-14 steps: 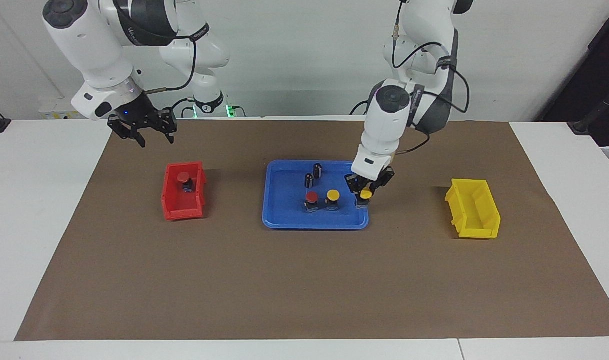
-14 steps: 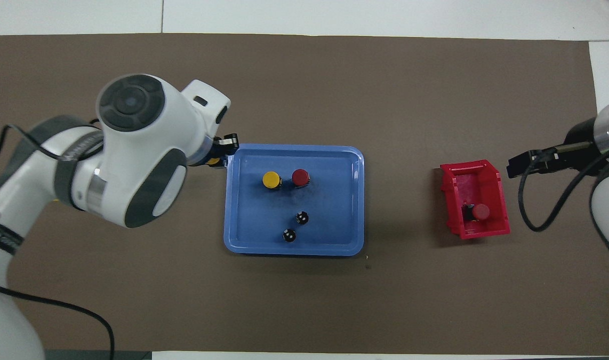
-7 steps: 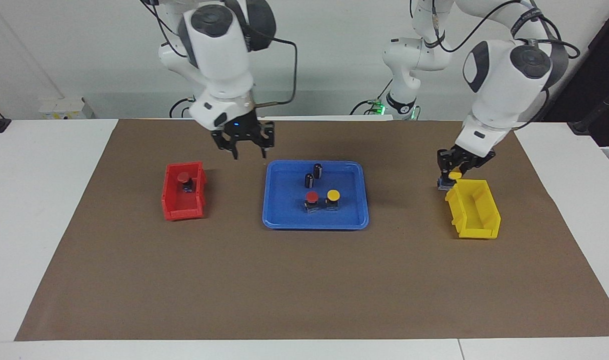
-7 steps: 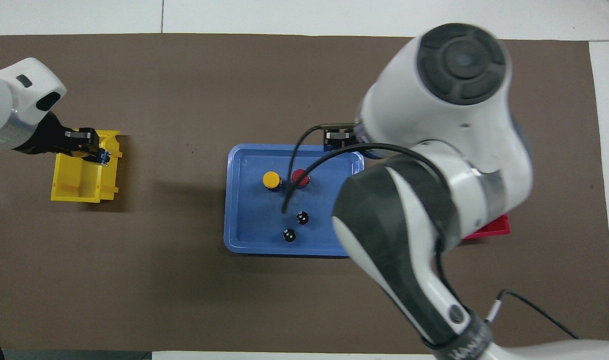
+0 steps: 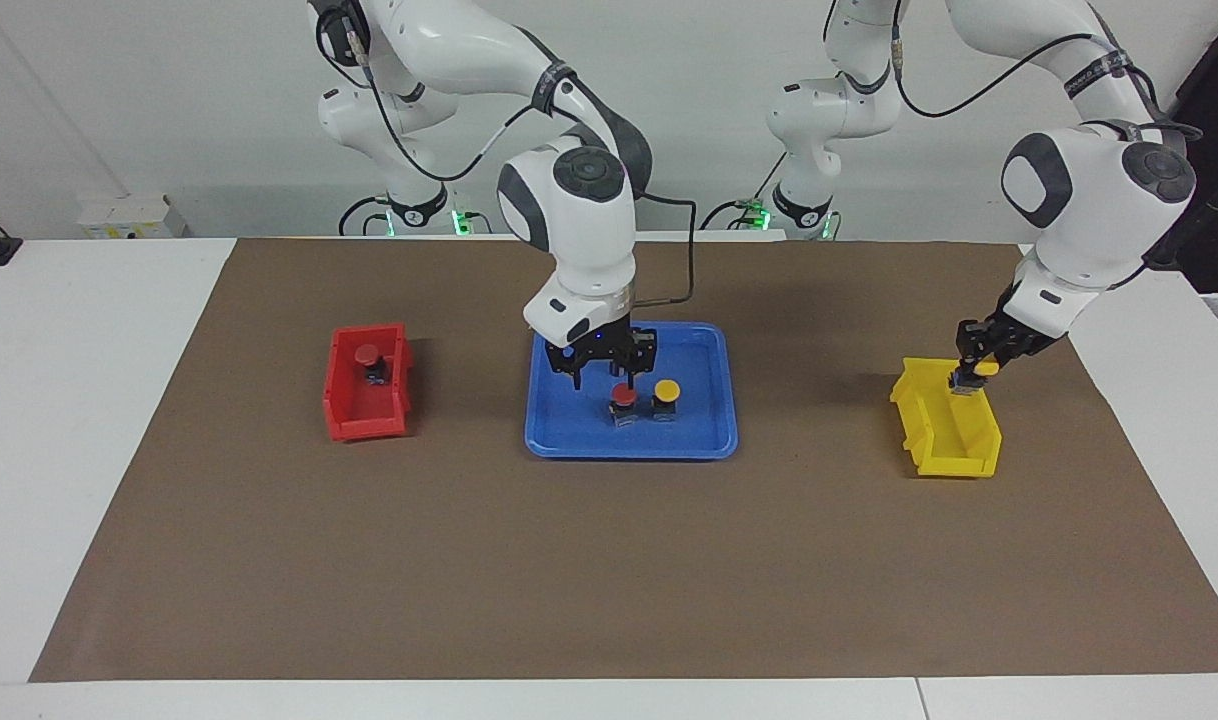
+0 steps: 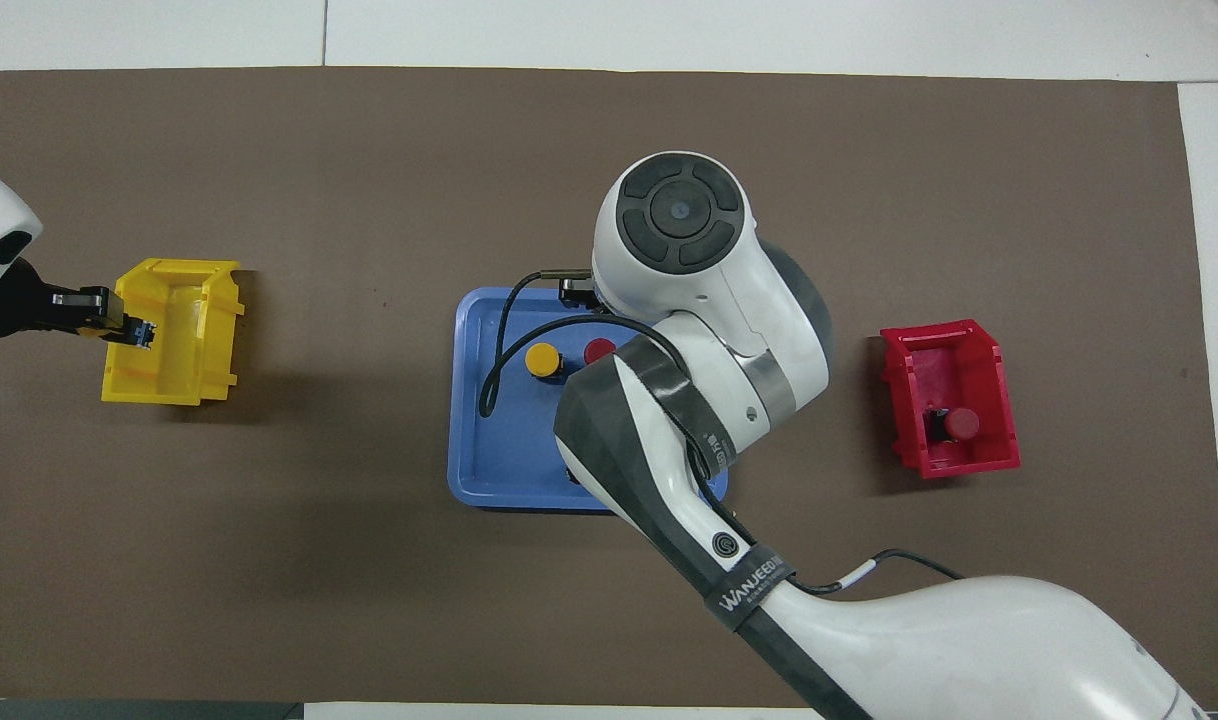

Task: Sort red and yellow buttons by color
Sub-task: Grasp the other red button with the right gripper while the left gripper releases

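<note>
Our right gripper (image 5: 609, 375) hangs over the blue tray (image 5: 709, 440), jaws spread, with the red button (image 5: 623, 397) just below them and a touch toward the left arm's end. Our left gripper (image 5: 972, 370) holds a yellow button (image 5: 985, 368) over the yellow bin (image 5: 944, 440).

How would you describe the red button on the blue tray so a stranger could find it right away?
Look at the blue tray in the middle of the brown mat. Two buttons stand side by side on it, under the right gripper. The one you want is the red button, toward the red bin's end; its neighbour, the yellow button, has a yellow cap.
</note>
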Controlling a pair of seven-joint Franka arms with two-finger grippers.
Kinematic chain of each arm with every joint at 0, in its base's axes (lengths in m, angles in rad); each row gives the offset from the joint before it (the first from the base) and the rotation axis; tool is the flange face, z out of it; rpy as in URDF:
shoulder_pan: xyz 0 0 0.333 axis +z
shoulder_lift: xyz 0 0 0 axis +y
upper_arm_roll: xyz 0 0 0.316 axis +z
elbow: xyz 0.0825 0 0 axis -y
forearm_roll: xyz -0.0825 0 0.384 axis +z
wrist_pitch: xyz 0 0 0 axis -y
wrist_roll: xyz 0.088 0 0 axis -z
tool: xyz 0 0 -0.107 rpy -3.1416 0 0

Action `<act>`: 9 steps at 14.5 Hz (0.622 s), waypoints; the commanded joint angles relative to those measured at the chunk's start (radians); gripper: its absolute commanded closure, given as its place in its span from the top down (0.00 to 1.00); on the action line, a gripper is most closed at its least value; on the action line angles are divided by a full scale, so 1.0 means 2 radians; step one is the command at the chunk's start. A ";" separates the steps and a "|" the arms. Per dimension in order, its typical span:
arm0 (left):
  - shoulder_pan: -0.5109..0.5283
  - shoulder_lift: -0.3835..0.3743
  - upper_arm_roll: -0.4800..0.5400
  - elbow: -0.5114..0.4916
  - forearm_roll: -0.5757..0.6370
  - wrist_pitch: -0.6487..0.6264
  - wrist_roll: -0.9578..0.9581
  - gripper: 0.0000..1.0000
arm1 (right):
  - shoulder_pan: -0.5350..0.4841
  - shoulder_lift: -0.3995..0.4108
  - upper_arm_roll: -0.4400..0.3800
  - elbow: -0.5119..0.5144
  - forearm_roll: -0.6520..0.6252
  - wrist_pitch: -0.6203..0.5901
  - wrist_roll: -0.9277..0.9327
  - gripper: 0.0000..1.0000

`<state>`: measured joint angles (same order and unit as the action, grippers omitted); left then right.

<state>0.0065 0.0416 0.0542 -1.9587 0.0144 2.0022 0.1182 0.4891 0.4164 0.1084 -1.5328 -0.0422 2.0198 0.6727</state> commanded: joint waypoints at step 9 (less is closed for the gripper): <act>0.002 -0.016 -0.006 -0.109 0.006 0.108 -0.002 0.02 | 0.022 -0.005 -0.001 -0.092 -0.009 0.093 0.029 0.68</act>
<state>0.0063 0.0394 0.0454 -2.1114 0.0144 2.1652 0.1181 0.5392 0.4449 0.1045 -1.6558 -0.0454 2.1690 0.7206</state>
